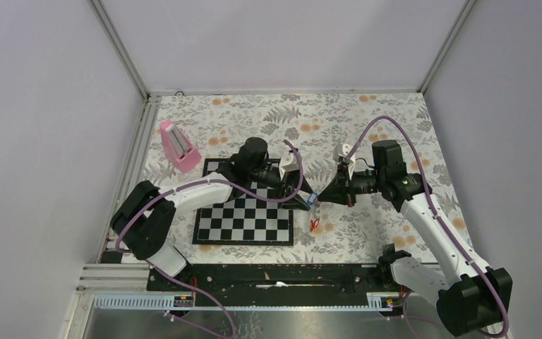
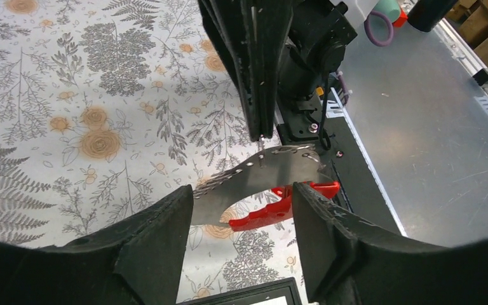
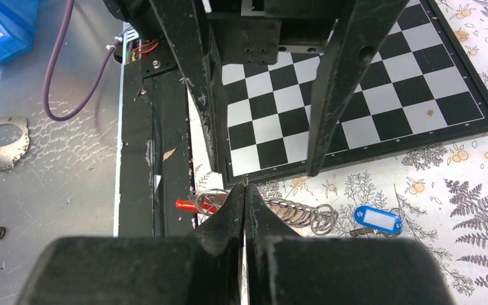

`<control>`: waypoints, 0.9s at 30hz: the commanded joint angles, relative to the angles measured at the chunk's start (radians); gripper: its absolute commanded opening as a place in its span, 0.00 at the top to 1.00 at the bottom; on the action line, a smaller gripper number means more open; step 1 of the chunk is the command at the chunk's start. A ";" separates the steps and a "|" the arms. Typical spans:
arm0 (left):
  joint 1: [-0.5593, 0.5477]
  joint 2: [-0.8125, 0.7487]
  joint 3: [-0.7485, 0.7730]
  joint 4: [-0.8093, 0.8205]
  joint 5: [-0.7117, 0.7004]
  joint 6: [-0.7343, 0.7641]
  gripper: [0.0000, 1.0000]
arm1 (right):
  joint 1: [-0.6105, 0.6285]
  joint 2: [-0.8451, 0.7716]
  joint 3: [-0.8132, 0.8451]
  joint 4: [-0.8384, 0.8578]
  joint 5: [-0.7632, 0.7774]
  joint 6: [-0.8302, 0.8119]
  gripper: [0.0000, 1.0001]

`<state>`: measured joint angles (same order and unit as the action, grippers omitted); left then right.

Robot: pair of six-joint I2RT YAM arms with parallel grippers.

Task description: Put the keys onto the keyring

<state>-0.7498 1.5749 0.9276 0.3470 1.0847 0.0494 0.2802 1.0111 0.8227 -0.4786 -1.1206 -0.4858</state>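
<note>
Left tool [image 2: 243, 190] is gaping around the curved white-and-red keyring [image 2: 260, 168]; right tool [image 3: 244, 190] is pinching shut beside a checkered board [image 3: 381, 89], blue-tagged key [image 3: 377, 219] lying nearby.

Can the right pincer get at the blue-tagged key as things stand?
Probably yes. The blue-tagged key lies uncovered on the cloth, close beside the right pincer. That pincer is shut, though, so it would have to open first.
</note>
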 commanded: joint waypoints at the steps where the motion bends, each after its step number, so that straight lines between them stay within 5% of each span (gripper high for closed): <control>1: -0.020 -0.013 -0.010 0.122 0.016 -0.039 0.39 | -0.007 0.007 0.032 0.066 -0.043 0.047 1.00; 22: -0.031 0.030 0.015 0.215 0.005 -0.170 0.75 | -0.012 0.003 -0.008 0.106 -0.026 0.073 1.00; 27: -0.031 0.030 0.017 0.207 0.007 -0.167 0.94 | -0.012 0.004 -0.005 0.104 -0.025 0.075 1.00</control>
<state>-0.7769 1.6012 0.9157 0.4957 1.0798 -0.1131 0.2741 1.0168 0.8135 -0.4068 -1.1187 -0.4236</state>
